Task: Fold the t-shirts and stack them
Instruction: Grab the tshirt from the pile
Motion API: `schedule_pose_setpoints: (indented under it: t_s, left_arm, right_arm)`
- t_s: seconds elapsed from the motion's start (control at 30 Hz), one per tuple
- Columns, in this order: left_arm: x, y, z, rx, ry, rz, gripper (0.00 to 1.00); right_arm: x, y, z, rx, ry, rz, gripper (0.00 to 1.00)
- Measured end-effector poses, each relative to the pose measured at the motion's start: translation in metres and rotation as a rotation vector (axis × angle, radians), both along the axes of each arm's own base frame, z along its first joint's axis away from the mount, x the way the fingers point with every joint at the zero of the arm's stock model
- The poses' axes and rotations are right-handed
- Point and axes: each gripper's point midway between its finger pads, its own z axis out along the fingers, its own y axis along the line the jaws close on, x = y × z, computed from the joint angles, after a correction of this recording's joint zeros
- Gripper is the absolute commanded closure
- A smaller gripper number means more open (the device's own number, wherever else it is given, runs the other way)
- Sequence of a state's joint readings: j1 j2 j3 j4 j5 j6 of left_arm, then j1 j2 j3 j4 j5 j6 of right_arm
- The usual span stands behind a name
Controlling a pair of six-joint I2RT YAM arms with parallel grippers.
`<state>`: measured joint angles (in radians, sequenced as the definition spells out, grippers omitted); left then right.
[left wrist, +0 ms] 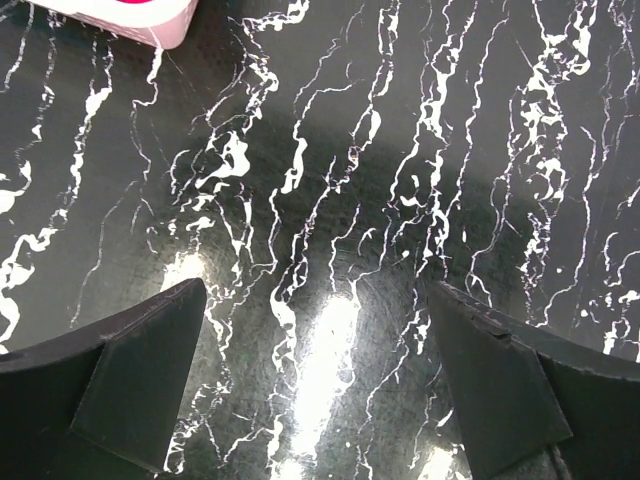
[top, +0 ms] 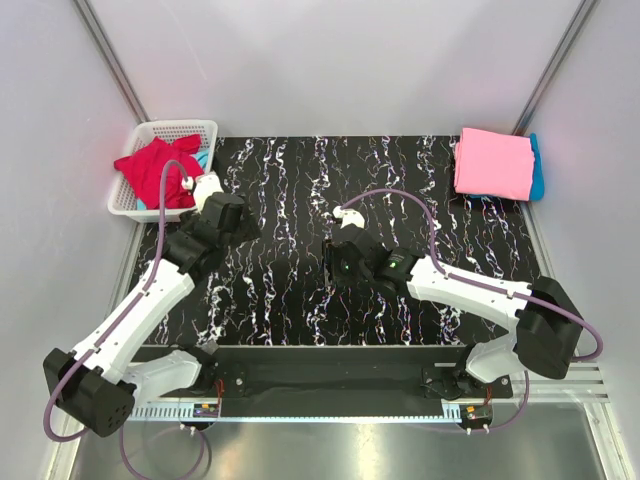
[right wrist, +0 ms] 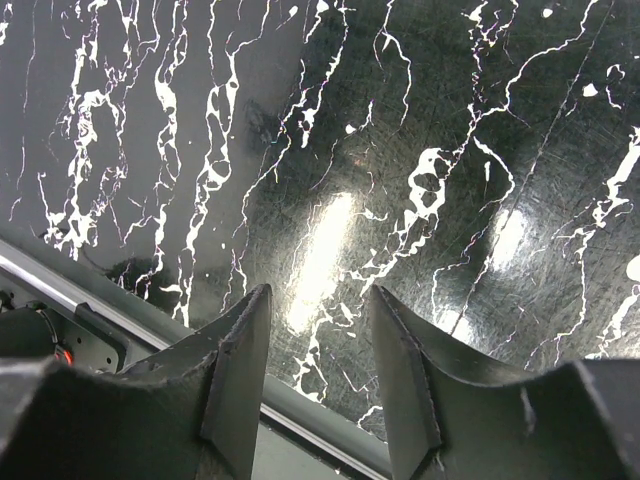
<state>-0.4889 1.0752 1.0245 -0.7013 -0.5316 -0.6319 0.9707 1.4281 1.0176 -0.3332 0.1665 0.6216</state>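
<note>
At the far left corner of the bench stands a white lattice basket. A crimson red t-shirt lies crumpled in it and hangs a little over its left rim. Beside the red cloth, at the right side of the basket, a small piece of turquoise blue cloth shows; if it is a whole shirt, I cannot tell.

Just to the right of the basket and a bit nearer is the left hand. Its two fingers are spread wide and there is nothing between them, only the black marbled surface of the bench. In the left wrist view one corner of the basket shows at the top left, so the red t-shirt is near this hand but apart from it, to its far left.

Around the middle of the bench is the right hand. Its fingers stand partly apart, with a narrower gap than the left ones, and they pinch nothing. Under them is bare bench, and the metal rail of the near edge shows at the lower left of the right wrist view. No shirt is close to this hand.

At the far right corner lies a pink t-shirt, folded into a neat rectangle. It rests on top of a turquoise blue t-shirt, of which only a strip shows along the right side and under the near edge. This pile is well apart from the right hand, further away and to its right.
</note>
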Motion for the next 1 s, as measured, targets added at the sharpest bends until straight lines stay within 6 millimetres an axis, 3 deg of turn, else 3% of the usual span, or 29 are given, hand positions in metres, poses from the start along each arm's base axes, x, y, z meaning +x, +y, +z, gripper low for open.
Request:
schedule_pose_setpoints:
  t_s: [0.23, 0.37, 0.57, 0.67, 0.87, 1.0]
  left_arm:
    - [0.010, 0.017, 0.012, -0.007, -0.011, 0.054, 0.01]
    - [0.036, 0.046, 0.022, -0.068, -0.008, 0.164, 0.01]
    - [0.076, 0.092, -0.001, -0.220, 0.070, 0.292, 0.05]
    - [0.094, 0.100, -0.008, -0.273, 0.098, 0.302, 0.05]
    - [0.147, 0.120, 0.002, -0.324, 0.070, 0.291, 0.05]
    - [0.171, 0.140, -0.002, -0.368, 0.065, 0.305, 0.06]
  right_arm:
    - [0.001, 0.001, 0.001, 0.004, -0.013, 0.007, 0.48]
    - [0.002, 0.002, 0.002, 0.005, -0.015, 0.008, 0.48]
    - [0.003, 0.002, 0.003, 0.004, -0.023, 0.013, 0.48]
    - [0.003, 0.002, 0.000, -0.005, -0.023, 0.018, 0.47]
    - [0.005, 0.006, -0.013, -0.039, -0.008, 0.027, 0.47]
    - [0.008, 0.010, -0.014, -0.044, -0.005, 0.027, 0.47]
